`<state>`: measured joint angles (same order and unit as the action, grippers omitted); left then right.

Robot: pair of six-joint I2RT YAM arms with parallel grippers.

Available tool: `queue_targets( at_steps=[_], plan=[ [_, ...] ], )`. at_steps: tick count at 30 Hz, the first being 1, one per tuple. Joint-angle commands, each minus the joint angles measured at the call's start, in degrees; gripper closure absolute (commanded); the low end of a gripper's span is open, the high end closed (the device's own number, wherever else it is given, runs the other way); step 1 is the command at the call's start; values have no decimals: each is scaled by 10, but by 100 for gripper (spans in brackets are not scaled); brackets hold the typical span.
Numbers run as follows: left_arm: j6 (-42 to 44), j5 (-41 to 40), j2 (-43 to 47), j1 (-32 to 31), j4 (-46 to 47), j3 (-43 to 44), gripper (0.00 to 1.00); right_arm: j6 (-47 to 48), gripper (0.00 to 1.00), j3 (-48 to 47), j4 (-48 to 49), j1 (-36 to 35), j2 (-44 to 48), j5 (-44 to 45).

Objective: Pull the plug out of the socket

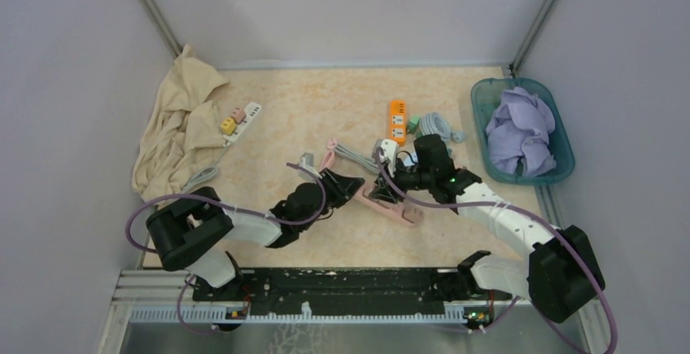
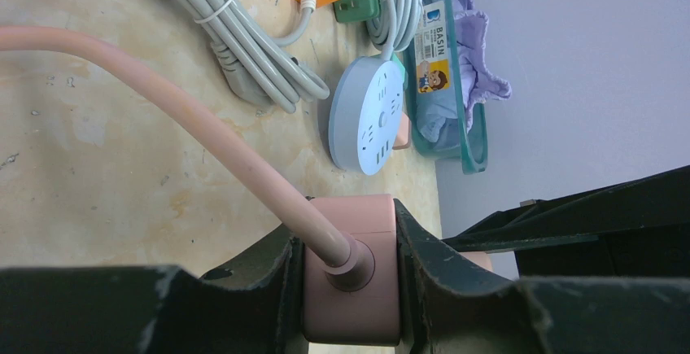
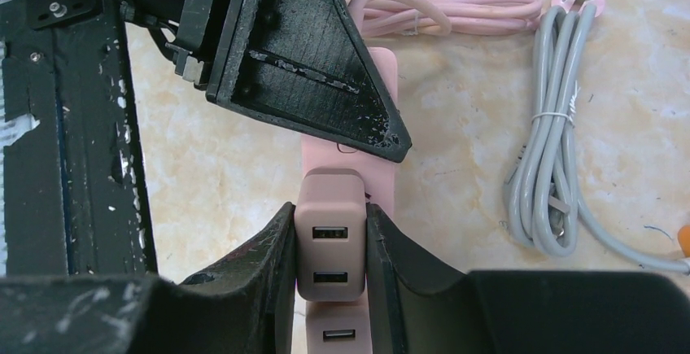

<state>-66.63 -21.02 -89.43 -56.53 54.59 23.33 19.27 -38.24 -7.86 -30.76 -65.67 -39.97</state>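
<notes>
A pink power strip [image 1: 400, 210] is held up above the table in front of the arms. In the left wrist view my left gripper [image 2: 350, 277] is shut on the strip's end [image 2: 351, 232], where its pink cable [image 2: 163, 93] enters. My left gripper [image 1: 351, 187] is at the strip's left end in the top view. My right gripper [image 3: 329, 248] is shut on a pink USB plug [image 3: 329, 240] that sits on the strip [image 3: 382, 69]. Its fingers press both sides of the plug. My right gripper [image 1: 394, 181] is over the strip's middle. The plug's pins are hidden.
A beige cloth [image 1: 179, 126] and a white strip [image 1: 242, 118] with small plugs lie at the far left. An orange strip [image 1: 397, 120], grey cable bundles [image 1: 439, 124] and a round grey socket [image 2: 370, 118] lie behind. A teal basin [image 1: 480, 93] with purple cloth stands at the right.
</notes>
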Motion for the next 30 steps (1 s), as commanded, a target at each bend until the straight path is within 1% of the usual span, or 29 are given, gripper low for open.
queue_targets(
  at_steps=[1,8,11,13,15,18,22,25,27,30],
  plan=[
    [29,-39,-22,5,-79,-12,100,-8,100,-25,18,21,31,-52],
    [27,-45,-17,8,-95,-19,100,41,100,-29,-25,25,40,-111],
    [26,-47,-15,8,-102,-18,100,32,100,-20,-12,23,39,-131],
    [27,-47,-18,8,-105,-14,100,28,100,-14,-4,8,33,-137],
    [26,-45,-23,8,-107,-9,100,33,100,-14,-4,-18,28,-114],
    [23,-43,-32,8,-108,-4,100,13,100,-12,20,-46,18,-67],
    [23,-42,-40,8,-107,0,100,-42,100,-9,66,-51,18,9],
    [22,-40,-47,8,-105,1,100,-64,100,-14,70,-40,24,27],
    [21,-40,-50,9,-103,-1,100,-64,100,-21,59,-18,26,7],
    [19,-40,-50,10,-100,-7,100,-35,100,-31,27,29,34,-35]
  ],
)
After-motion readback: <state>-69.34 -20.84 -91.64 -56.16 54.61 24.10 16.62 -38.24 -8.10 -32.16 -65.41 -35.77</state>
